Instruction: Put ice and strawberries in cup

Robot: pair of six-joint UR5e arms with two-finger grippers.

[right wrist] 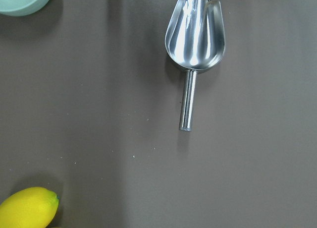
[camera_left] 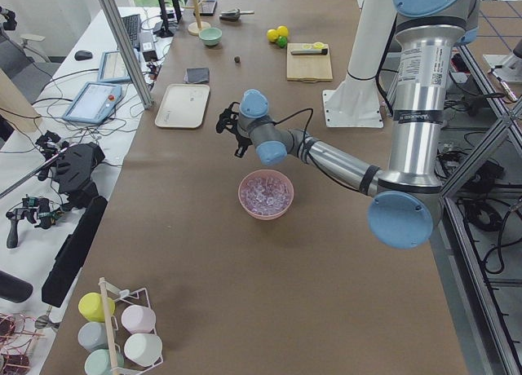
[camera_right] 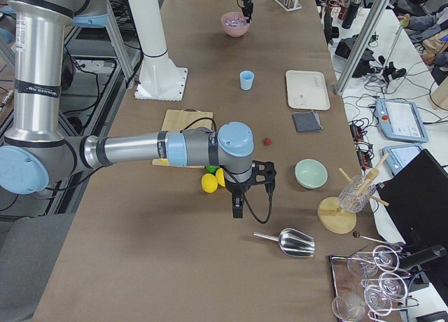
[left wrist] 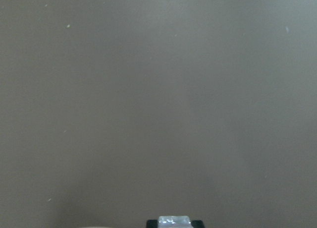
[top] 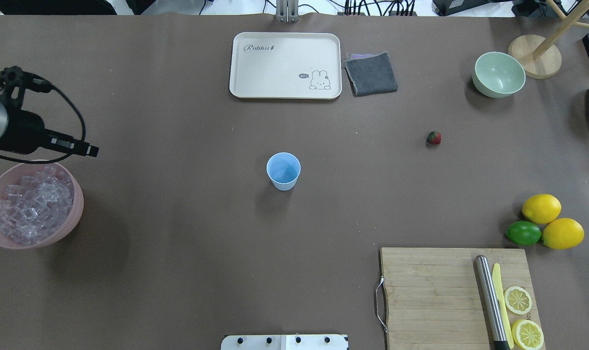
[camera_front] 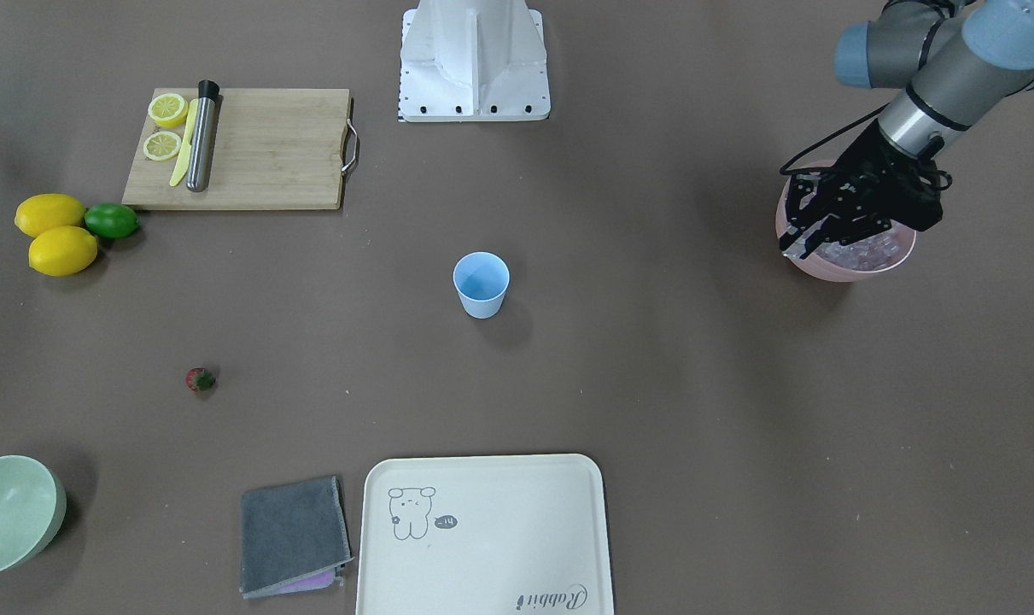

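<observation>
The light blue cup [camera_front: 481,284] stands upright mid-table, also in the overhead view [top: 283,170]. The small red strawberry [camera_front: 200,379] [top: 434,138] lies alone on the table, far from the cup. Several clear ice cubes [top: 31,201] fill a pink bowl [camera_front: 824,269] at the robot's left end. My left gripper [camera_front: 797,246] hangs above the bowl's cup-side rim, shut on one ice cube [left wrist: 174,221]. My right gripper [camera_right: 238,204] shows only in the exterior right view, near the lemons. It is open.
A metal scoop [right wrist: 194,44] lies below the right wrist, with a lemon [right wrist: 27,207] beside it. A cutting board [top: 455,296] holds lemon halves, a knife and a metal rod. Two lemons and a lime [top: 524,233], a pale green bowl [top: 498,74], a grey cloth [top: 371,74] and a cream tray [top: 284,65] sit around.
</observation>
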